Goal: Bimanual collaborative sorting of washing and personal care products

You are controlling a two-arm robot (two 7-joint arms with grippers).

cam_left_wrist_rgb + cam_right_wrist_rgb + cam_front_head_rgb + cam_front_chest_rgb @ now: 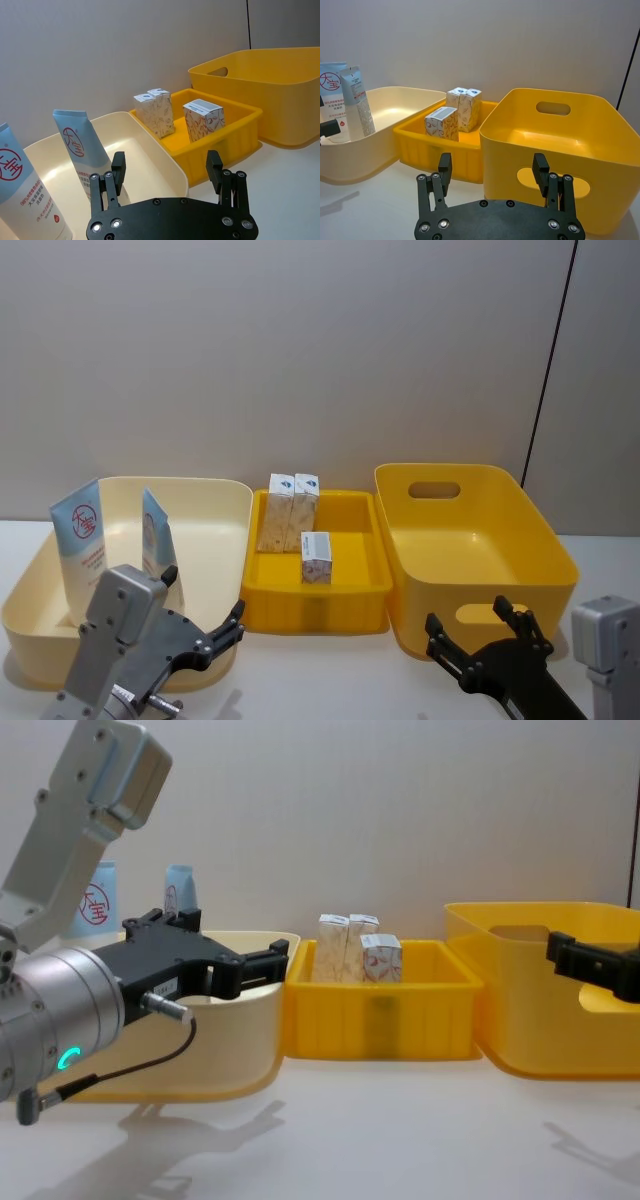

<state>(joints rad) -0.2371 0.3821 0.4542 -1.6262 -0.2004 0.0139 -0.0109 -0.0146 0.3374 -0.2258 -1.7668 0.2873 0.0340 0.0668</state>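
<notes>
Smooth moulded plastic everywhere: a rounded cream bin (pixel 228 508) on the left, a shallow rectangular yellow tray (pixel 312 610) in the middle, and a deep yellow bin (pixel 545 535) with oval handle slots on the right, all side by side on a plain white table (pixel 330 670). We see two flat squeeze tubes standing upright in the cream bin's left part, the left tube (pixel 80 540) and the right tube (pixel 155 532), each with a light blue top, a white body and a red round logo. Three small boxy cardboard cartons (cream with reddish print) stand in the tray: the back-left carton (pixel 279 512) and back-right carton (pixel 305 505) touch each other, and the front carton (pixel 316 557) stands apart nearer us. The left gripper (pixel 203 598), black with angular fingers, sits at the cream bin's near rim, spread wide and holding nothing. The right gripper (pixel 470 625) sits before the deep bin's front slot, likewise spread and empty.
</notes>
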